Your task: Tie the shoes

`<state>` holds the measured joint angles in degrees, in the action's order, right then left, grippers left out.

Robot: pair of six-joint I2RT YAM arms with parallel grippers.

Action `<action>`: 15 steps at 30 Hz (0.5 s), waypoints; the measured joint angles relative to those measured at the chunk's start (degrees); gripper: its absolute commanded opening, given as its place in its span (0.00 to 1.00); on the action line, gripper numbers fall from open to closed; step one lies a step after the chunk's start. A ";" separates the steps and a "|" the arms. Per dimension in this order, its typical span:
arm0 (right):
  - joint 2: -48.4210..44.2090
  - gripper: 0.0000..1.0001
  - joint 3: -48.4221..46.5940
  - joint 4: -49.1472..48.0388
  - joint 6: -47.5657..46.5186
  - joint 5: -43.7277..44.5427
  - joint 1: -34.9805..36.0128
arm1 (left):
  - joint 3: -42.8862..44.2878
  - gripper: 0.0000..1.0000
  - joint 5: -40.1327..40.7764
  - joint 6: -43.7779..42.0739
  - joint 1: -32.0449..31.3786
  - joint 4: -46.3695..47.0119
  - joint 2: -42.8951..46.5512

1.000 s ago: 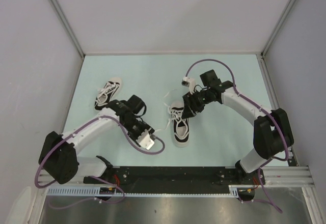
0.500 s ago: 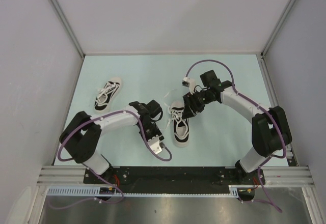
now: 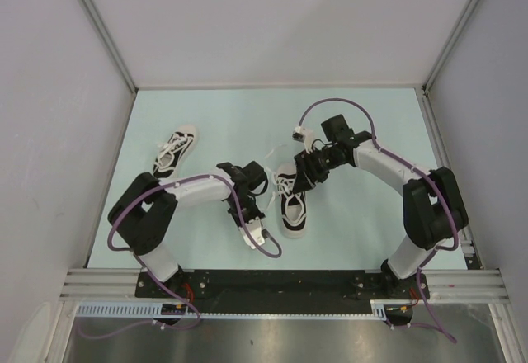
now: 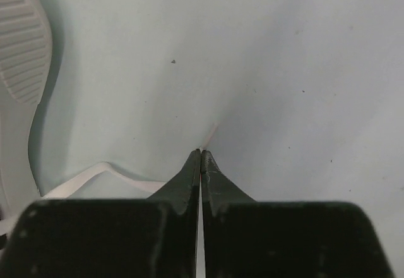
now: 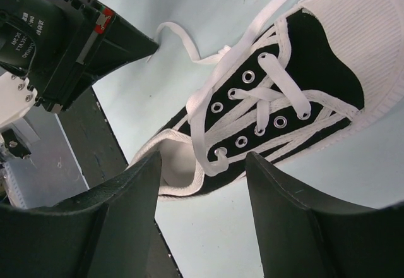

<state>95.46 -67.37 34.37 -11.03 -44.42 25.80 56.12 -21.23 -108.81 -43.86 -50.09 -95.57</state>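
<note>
Shoe [image 3: 291, 206] lace [image 5: 283, 83] — left claw [image 3: 261, 208] arrived beside it — now pinched shut.

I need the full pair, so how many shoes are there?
2. The left shoe lies far left; the center shoe sits in the middle, toward the near edge. None seems hidden.

Two small black sneakers with white soles, toe caps and laces stand upright on the table [image 3: 363, 124]. One sneaker [image 3: 290, 200] sits near its middle, laces untied. The other sneaker [image 3: 175, 152] sits near its left edge.
</note>
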 measured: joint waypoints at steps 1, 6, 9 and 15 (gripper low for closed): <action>0.15 0.60 0.00 -0.11 0.02 -0.02 0.02 | 0.00 0.00 -0.28 0.72 0.00 0.28 0.02; 0.83 0.53 0.00 -0.37 0.07 -0.04 0.09 | 1.75 0.00 -4.68 11.67 0.13 1.38 2.62; 0.90 0.34 0.00 -0.50 0.09 -0.04 0.09 | 2.91 0.00 -8.59 22.27 0.39 4.02 6.32; 1.20 0.00 0.00 -1.07 0.50 -0.28 0.07 | 4.52 0.00 -14.60 57.64 0.66 15.87 11.06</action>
<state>96.66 -67.37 33.30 -10.52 -44.71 25.87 60.64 -35.83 -51.18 -43.20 -34.22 -84.51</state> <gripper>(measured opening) 0.105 0.003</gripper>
